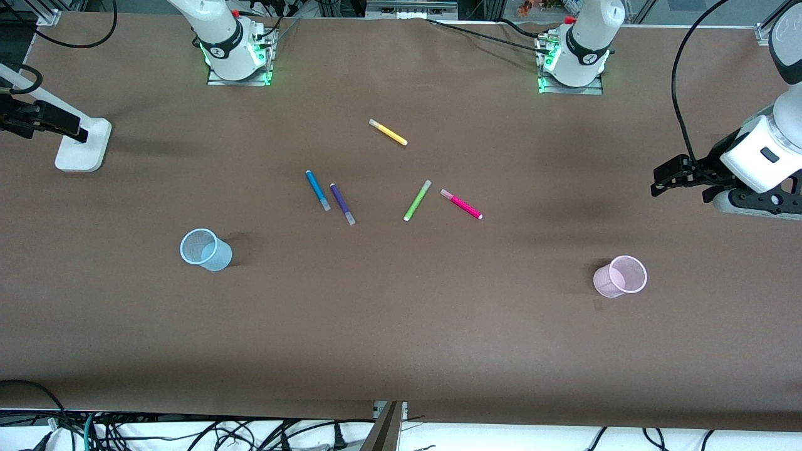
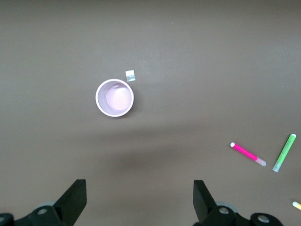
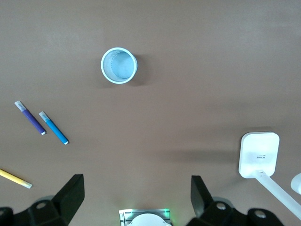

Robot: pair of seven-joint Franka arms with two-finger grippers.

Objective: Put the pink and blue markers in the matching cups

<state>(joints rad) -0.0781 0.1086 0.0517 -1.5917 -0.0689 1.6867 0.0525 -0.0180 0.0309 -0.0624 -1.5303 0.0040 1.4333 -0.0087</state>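
The pink marker [image 1: 462, 204] lies mid-table beside a lime-green pen; it also shows in the left wrist view [image 2: 248, 153]. The blue marker [image 1: 317, 190] lies beside a purple pen, and shows in the right wrist view [image 3: 53, 128]. The pale pink cup [image 1: 620, 275] [image 2: 114, 98] stands upright toward the left arm's end. The pale blue cup [image 1: 206, 250] [image 3: 119, 65] stands toward the right arm's end. My left gripper [image 1: 671, 178] [image 2: 138, 200] hangs open and empty high above the table near the pink cup. My right gripper [image 3: 136, 201] is open and empty, high over the table near its own base.
A purple pen [image 1: 343, 203], a lime-green pen [image 1: 417, 200] and a yellow pen [image 1: 388, 132] lie among the markers. A white stand [image 1: 83, 145] with a pole stands at the right arm's end. A small tape scrap [image 2: 130, 75] lies beside the pink cup.
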